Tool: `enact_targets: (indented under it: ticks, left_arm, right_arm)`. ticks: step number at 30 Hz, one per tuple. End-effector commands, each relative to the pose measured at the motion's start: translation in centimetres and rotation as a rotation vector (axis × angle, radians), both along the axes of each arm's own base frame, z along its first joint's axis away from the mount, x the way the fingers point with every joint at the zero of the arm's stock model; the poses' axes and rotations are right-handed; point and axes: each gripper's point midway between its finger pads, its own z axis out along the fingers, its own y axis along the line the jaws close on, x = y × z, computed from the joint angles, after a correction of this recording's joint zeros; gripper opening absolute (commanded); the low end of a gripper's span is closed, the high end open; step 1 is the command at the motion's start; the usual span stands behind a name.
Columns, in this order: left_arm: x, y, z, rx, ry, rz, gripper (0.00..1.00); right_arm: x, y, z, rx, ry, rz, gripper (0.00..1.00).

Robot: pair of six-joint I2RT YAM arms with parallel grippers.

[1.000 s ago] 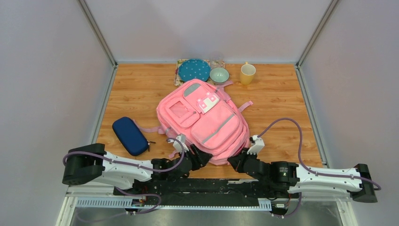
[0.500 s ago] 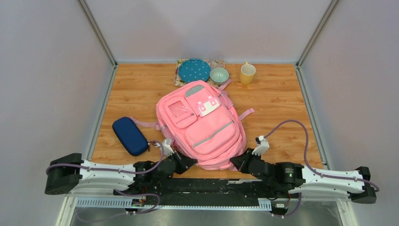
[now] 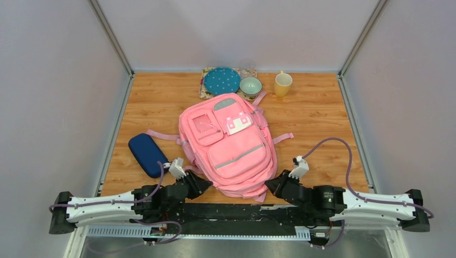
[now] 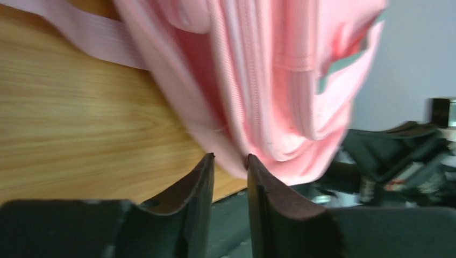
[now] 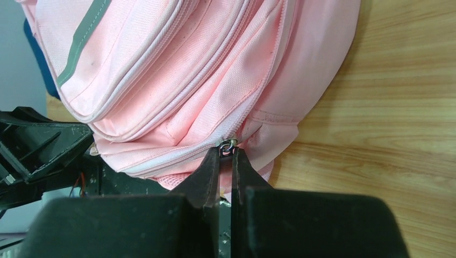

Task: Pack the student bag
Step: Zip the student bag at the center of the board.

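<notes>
The student bag (image 3: 228, 145) lies flat on the wooden table, its bottom end just short of the near edge. It is pink with grey zip trims. My left gripper (image 3: 201, 184) is at the bag's near-left corner. In the left wrist view its jaws (image 4: 230, 159) stand a little apart, and a fold of the bag's fabric (image 4: 269, 80) just reaches the tips. My right gripper (image 3: 270, 185) is at the near-right corner. In the right wrist view it (image 5: 228, 150) is shut on a metal zip pull (image 5: 228, 144) on the bag's lower seam (image 5: 188, 80).
A navy zip pouch (image 3: 148, 155) lies left of the bag. At the back stand a blue dotted plate (image 3: 221, 80), a green bowl (image 3: 250, 85), a glass (image 3: 247, 69) and a yellow mug (image 3: 283, 84). Pink straps (image 3: 161, 135) trail out on both sides.
The bag has slid toward the near edge and turned straighter. The left arm has drawn back to the left. Its jaws closed on the bag's corner, then parted a little.
</notes>
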Motion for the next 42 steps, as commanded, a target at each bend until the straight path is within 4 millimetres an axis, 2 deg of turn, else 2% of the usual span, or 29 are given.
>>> enact_targets:
  ticks: [1, 2, 3, 4, 5, 6, 7, 8, 14, 16, 19, 20, 22, 23, 25, 26, 28, 30, 35, 40, 42]
  left_arm:
    - [0.6, 4.5, -3.2, 0.414, -0.095, -0.042, 0.43]
    - [0.6, 4.5, -3.3, 0.473, -0.102, -0.067, 0.53]
    - [0.6, 4.4, -3.0, 0.509, -0.113, -0.089, 0.55]
    - [0.7, 3.9, -1.5, 0.542, -0.156, -0.129, 0.58]
    - [0.7, 3.7, -1.7, 0.600, -0.165, -0.161, 0.65]
    - [0.6, 3.3, -1.2, 0.623, -0.184, -0.196, 0.66]
    - [0.9, 2.7, 0.3, 0.654, -0.239, -0.243, 0.69]
    - [0.9, 2.6, 0.3, 0.698, -0.249, -0.269, 0.77]
    - [1.5, 0.6, 4.5, 0.728, -0.411, -0.358, 0.80]
    - [1.0, -1.6, 6.4, 0.684, -0.522, -0.467, 0.80]
    - [-0.5, -4.5, 7.8, 0.634, -0.626, -0.636, 0.81]
    - [-0.8, -5.1, 7.2, 0.650, -0.628, -0.679, 0.81]
    - [-1.4, -6.4, 7.5, 0.651, -0.662, -0.747, 0.81]
    - [-1.6, -7.0, 6.4, 0.692, -0.654, -0.786, 0.81]
    - [-1.9, -8.4, 6.7, 0.702, -0.686, -0.835, 0.82]
    - [-2.1, -9.0, 5.9, 0.724, -0.684, -0.872, 0.82]
    - [-2.7, -10.6, 6.3, 0.702, -0.725, -0.922, 0.82]
    - [-3.2, -11.7, 5.8, 0.700, -0.742, -0.974, 0.82]
    - [-3.1, -13.6, 5.6, 0.700, -0.766, -0.992, 0.83]
    - [-2.7, -15.4, 6.7, 0.654, -0.842, -0.964, 0.83]
    - [-2.2, -15.6, 6.2, 0.685, -0.854, -0.961, 0.84]
  right_arm:
    - [1.7, -2.3, -0.3, -0.122, -0.084, -0.069, 0.00]
    - [1.6, -2.2, -0.4, -0.125, -0.081, -0.062, 0.00]
    - [1.6, -2.2, -0.4, -0.130, -0.083, -0.056, 0.00]
    - [1.6, -2.0, -0.1, -0.123, -0.085, -0.053, 0.00]
    - [1.5, -1.9, 0.0, -0.121, -0.085, -0.048, 0.00]
    - [1.5, -1.8, 0.1, -0.121, -0.087, -0.046, 0.00]
    - [1.6, -1.7, 0.3, -0.113, -0.092, -0.045, 0.00]
    - [1.6, -1.6, 0.4, -0.113, -0.094, -0.041, 0.00]
    - [1.6, -1.6, 0.9, -0.107, -0.101, -0.037, 0.00]
    - [1.6, -1.6, 1.0, -0.105, -0.102, -0.035, 0.00]
    - [1.6, -1.6, 1.2, -0.096, -0.104, -0.035, 0.00]
    - [1.6, -1.6, 1.3, -0.097, -0.107, -0.034, 0.00]
    - [1.6, -1.7, 1.6, -0.091, -0.109, -0.035, 0.00]
    - [1.6, -1.7, 1.7, -0.092, -0.109, -0.033, 0.00]
    - [1.6, -1.8, 1.9, -0.091, -0.110, -0.031, 0.00]
    - [1.5, -1.8, 1.8, -0.095, -0.106, -0.027, 0.00]
    - [1.4, -1.8, 1.8, -0.098, -0.101, -0.023, 0.00]
    - [1.3, -1.9, 1.8, -0.093, -0.093, -0.026, 0.00]
    - [1.1, -1.9, 1.7, -0.076, -0.085, -0.020, 0.00]
    - [1.1, -1.8, 1.9, -0.079, -0.091, -0.010, 0.00]
    - [1.0, -1.7, 1.9, -0.080, -0.091, -0.004, 0.00]
